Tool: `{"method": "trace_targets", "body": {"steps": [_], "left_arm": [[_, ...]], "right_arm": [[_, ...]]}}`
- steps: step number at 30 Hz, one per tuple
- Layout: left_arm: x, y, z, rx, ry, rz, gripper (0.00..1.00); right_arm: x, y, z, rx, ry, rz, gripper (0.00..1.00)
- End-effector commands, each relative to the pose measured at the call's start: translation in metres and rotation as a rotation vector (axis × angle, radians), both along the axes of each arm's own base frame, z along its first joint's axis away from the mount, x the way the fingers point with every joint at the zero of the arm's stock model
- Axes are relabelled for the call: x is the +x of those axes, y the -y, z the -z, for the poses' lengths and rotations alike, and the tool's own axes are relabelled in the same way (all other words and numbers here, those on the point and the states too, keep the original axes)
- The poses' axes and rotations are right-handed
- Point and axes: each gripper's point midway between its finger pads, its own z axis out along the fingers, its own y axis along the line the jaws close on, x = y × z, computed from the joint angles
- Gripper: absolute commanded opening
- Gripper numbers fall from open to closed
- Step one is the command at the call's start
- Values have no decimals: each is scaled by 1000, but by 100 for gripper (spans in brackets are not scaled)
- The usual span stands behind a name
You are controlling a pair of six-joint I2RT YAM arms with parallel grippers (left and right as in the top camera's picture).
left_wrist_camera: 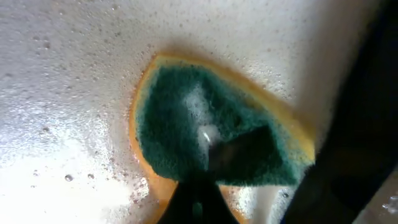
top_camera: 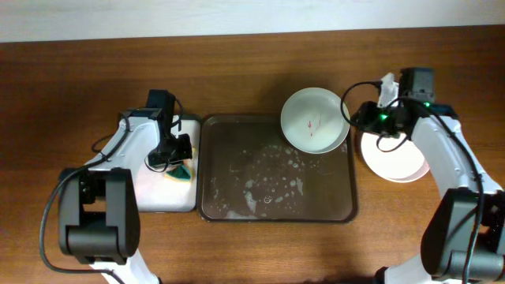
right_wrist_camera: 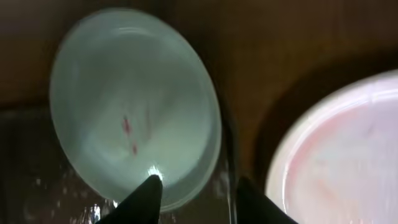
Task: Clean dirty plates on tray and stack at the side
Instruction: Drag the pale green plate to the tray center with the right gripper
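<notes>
- On the robot's right, the right pincer [top_camera: 353, 120] is well above the edge of the round white shallow plate with thin red smears [top_camera: 314, 120].
- From the wrist camera, its two dark fingers [right_wrist_camera: 148, 194] stand partly apart with the plate's rim between them. It's partly open and clamping nothing I can see.
- That smeared plate [right_wrist_camera: 134, 106] sits at the far right corner of the large dark brown rectangular tray [top_camera: 331, 201], overlapping its rim.
- The tray floor is wet, with patches of white suds [top_camera: 272, 180] across the middle.
- Just right of the tray, on the brown wooden bench [top_camera: 79, 79], lies another round white plate [top_camera: 394, 162], partly under the right arm. I can't tell whether it's one plate or a stack.
- Over to the left, the left pincer [top_camera: 177, 152] hangs over the small white-bottomed tray [top_camera: 162, 196], which sits just beside the brown one.
- Under it is a green-and-yellow sponge [top_camera: 183, 170] lying on the foamy white floor.
- Up close, one dark fingertip lies over the sponge's [left_wrist_camera: 180, 124] green face. The other finger is lost in a dark blur, so I can't tell whether this pincer is clamped on the sponge or just shut.
</notes>
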Motion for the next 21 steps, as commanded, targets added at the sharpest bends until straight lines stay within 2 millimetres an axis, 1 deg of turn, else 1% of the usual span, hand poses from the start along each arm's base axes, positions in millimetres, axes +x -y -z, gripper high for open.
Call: {"method": "trace_targets", "body": {"steps": [1, 2, 4, 6, 8, 11, 16, 18, 19, 21], "left_arm": [[12, 4, -53, -36, 155, -7, 0], [14, 4, -69, -40, 199, -7, 0], [13, 4, -86, -47, 240, -5, 0], [7, 4, -97, -49, 251, -12, 0], [3, 4, -95, -47, 232, -12, 0], [0, 3, -94, -46, 220, -12, 0], [-1, 3, -93, -46, 219, -12, 0], [-1, 3, -93, -46, 219, -12, 0], [-1, 3, -93, -46, 219, -12, 0], [0, 3, -93, -46, 220, -12, 0]], "right_arm": [[12, -4, -7, -121, 53, -17, 41], [14, -4, -7, -158, 61, -13, 44], [19, -6, -9, -203, 81, -12, 48], [26, -13, -8, -205, 105, -26, 48], [32, -12, -2, -212, 109, -20, 46], [39, -6, 14, -241, 98, -4, 45], [45, -5, 50, -243, 49, -9, 45], [44, -5, 61, -241, 31, -11, 44], [44, -7, 65, -237, 24, -15, 41], [45, -9, 68, -225, 21, -22, 30]]}}
